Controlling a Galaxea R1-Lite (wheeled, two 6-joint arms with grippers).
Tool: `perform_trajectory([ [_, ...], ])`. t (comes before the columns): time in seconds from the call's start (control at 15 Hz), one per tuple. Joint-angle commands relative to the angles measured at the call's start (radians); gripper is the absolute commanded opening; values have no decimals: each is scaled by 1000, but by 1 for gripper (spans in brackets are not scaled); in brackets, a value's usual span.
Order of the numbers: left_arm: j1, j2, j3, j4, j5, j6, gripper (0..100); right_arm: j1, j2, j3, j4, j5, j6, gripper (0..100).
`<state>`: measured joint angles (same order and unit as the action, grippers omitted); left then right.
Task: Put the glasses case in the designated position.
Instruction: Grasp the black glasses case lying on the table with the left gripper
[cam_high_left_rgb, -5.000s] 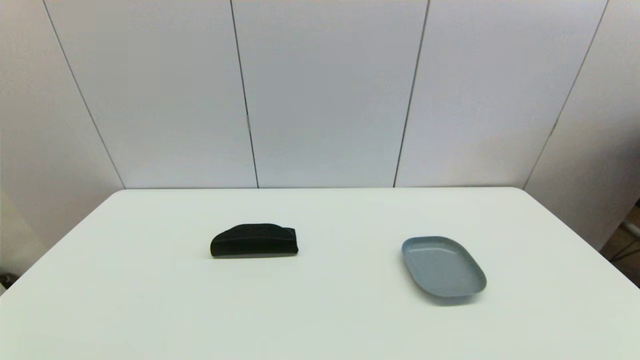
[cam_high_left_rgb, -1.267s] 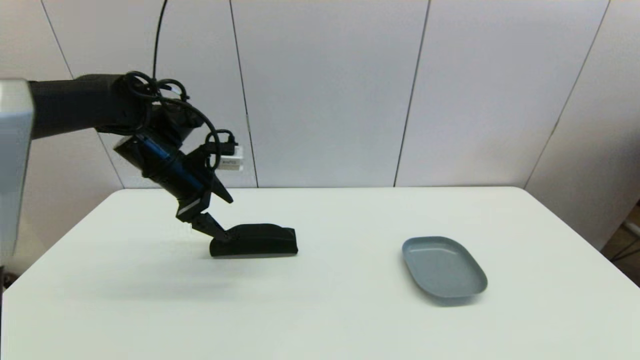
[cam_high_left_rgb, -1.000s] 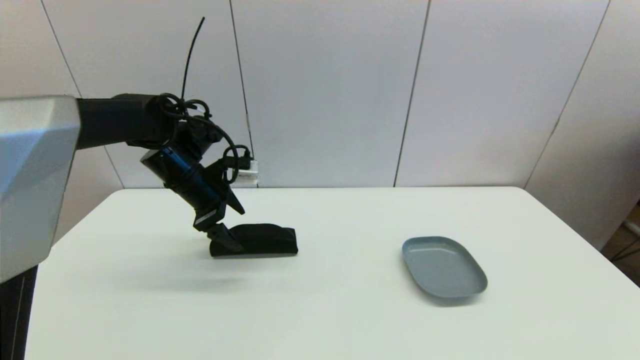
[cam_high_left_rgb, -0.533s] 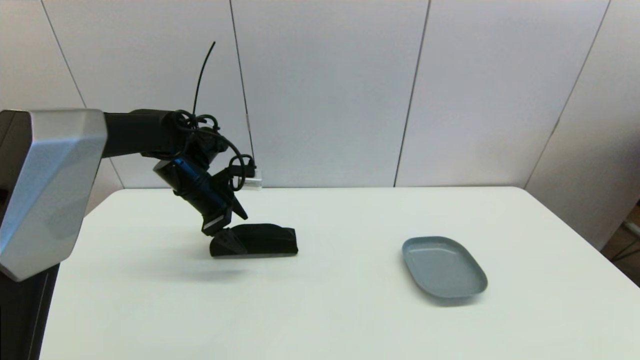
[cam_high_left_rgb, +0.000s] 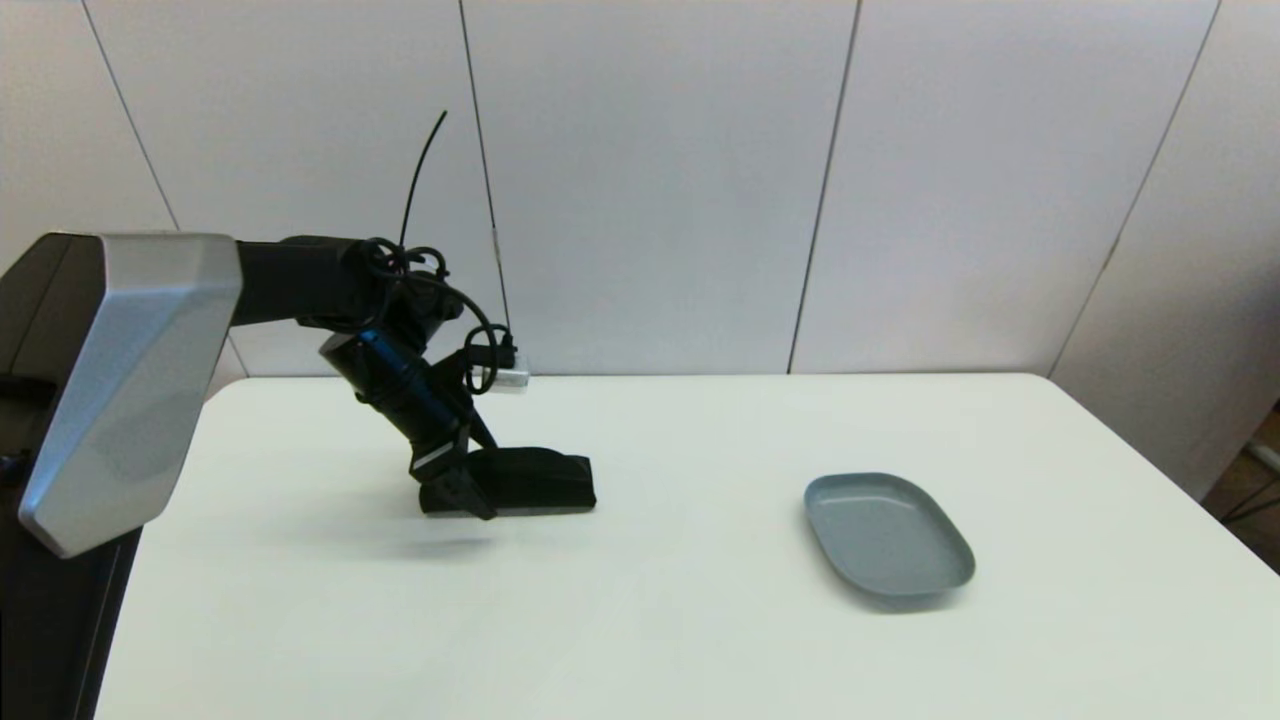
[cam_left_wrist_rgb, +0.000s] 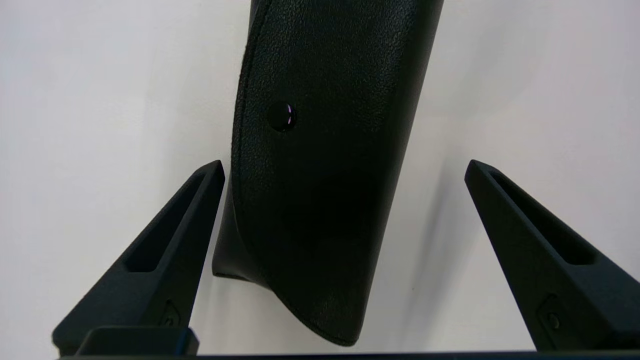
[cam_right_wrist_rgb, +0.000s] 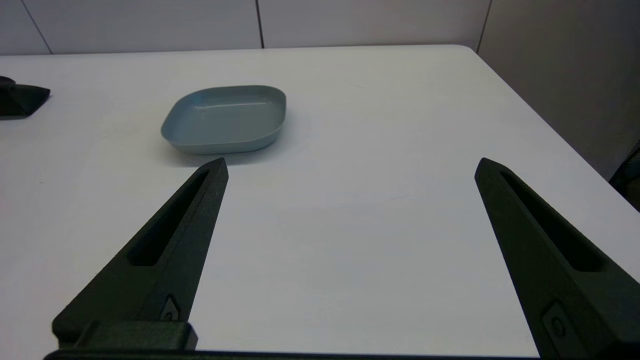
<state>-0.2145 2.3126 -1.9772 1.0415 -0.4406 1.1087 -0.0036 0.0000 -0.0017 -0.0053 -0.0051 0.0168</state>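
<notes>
Reaching in from the left side of the table (cam_high_left_rgb: 640, 640), the left gripper (cam_high_left_rgb: 462, 492) is low at the left end of the glasses case (cam_high_left_rgb: 520, 480), with its fingers spread wide. In the left wrist view the case (cam_left_wrist_rgb: 320, 165) lies between the two fingers: one finger (cam_left_wrist_rgb: 165, 255) is just beside one long side, maybe touching it, and the other finger (cam_left_wrist_rgb: 530, 250) stands clearly apart from the other side. So the case is not centred in the opening.

The long axis of the case runs left to right across the table, and it points away from the wrist, so the fingers would close across the narrow width near the end. I judge this a good direction for a grasp, but it takes the case at one end only, so the far end may sag when lifted.

To the right, well apart from the case, the grey-blue tray (cam_high_left_rgb: 888, 538) lies empty; it seems to be the goal.

The right gripper (cam_right_wrist_rgb: 350, 170), also wide open and empty, waits near the right part of the table with the tray (cam_right_wrist_rgb: 225, 119) before it. The left arm is much nearer to the case.
</notes>
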Motion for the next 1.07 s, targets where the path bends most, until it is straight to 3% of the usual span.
perform_trajectory([
  [0.07,0,19,-2,-5,-3,5,100,1,0,0,-1,-1,0,100],
  [0.8,-14,57,-2,-60,-4,-12,100,-1,0,0,-1,-1,0,100],
  [0.87,-13,57,-2,-60,-4,-12,0,1,0,0,-1,1,0,100],
  [1.07,-11,57,-3,-60,-4,-12,0,-1,0,0,-1,-1,0,100],
])
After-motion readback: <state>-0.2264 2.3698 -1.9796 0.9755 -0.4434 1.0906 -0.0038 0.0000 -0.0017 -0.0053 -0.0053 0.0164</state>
